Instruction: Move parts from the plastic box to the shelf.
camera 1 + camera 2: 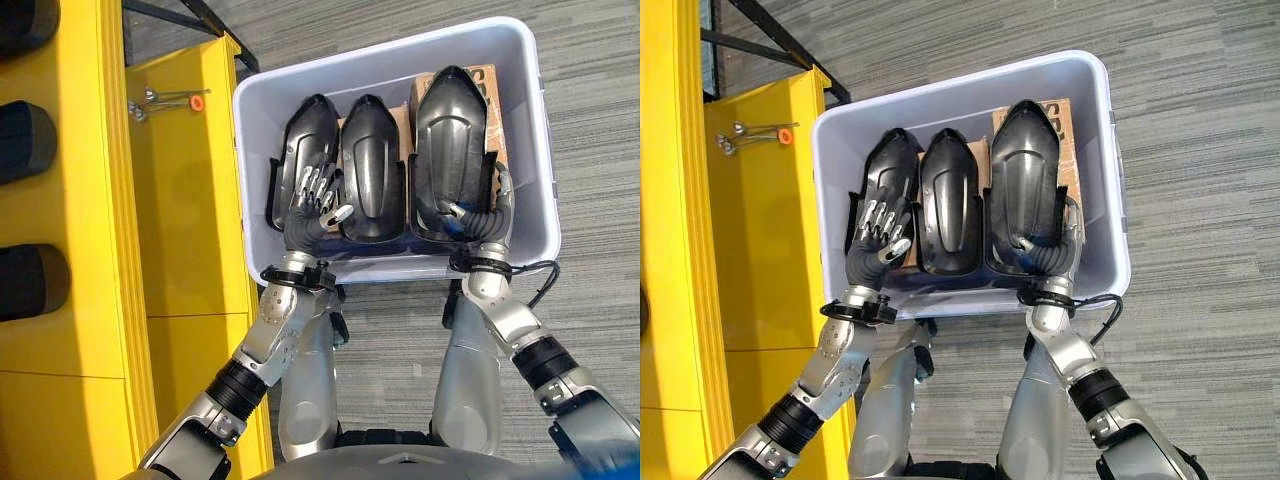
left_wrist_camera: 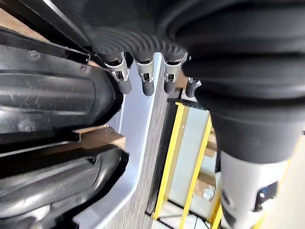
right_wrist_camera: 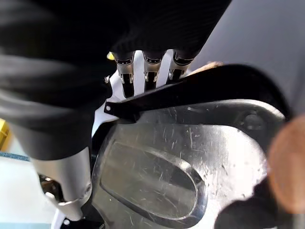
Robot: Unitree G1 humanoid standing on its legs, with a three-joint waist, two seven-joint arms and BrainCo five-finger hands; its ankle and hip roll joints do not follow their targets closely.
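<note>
Three black moulded parts lie side by side in the pale plastic box (image 1: 400, 265): a left part (image 1: 305, 140), a middle part (image 1: 372, 150) and a larger right part (image 1: 450, 130). My left hand (image 1: 315, 195) rests on the near end of the left part with straight, spread fingers (image 2: 123, 78), so it is open. At the near right corner of the right part (image 3: 152, 176) sits my right hand (image 1: 485, 215), reaching in behind that part's black flange. The yellow shelf (image 1: 80, 200) stands to the left of the box.
Black parts (image 1: 22, 140) lie on the shelf's left side. A few metal bolts with an orange piece (image 1: 165, 100) rest on the yellow surface by the box's far left corner. Cardboard (image 1: 495, 90) lines the box under the parts. Grey carpet surrounds the box.
</note>
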